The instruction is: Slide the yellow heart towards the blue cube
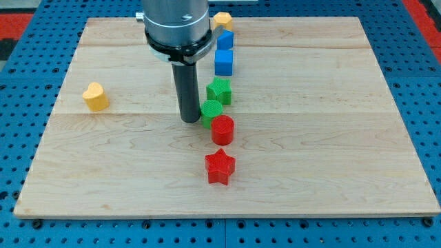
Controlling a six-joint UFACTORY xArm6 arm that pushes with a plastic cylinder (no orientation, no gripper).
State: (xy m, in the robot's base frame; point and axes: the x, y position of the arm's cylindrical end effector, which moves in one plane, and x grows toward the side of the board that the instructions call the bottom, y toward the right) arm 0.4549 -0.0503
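The yellow heart [96,96] lies alone at the view's left on the wooden board [331,138]. The blue cube [224,62] stands near the top middle, with a second smaller blue block [225,39] just above it. My tip [189,120] rests on the board at the middle, touching or almost touching the left side of a green cylinder [211,111]. The tip is far to the right of the yellow heart and below and to the left of the blue cube.
A column of blocks runs down the middle: a yellow block [222,20] at the top, the blue blocks, a green star [219,90], the green cylinder, a red cylinder [222,129] and a red star [220,166]. The arm's housing [176,27] hangs over the top middle.
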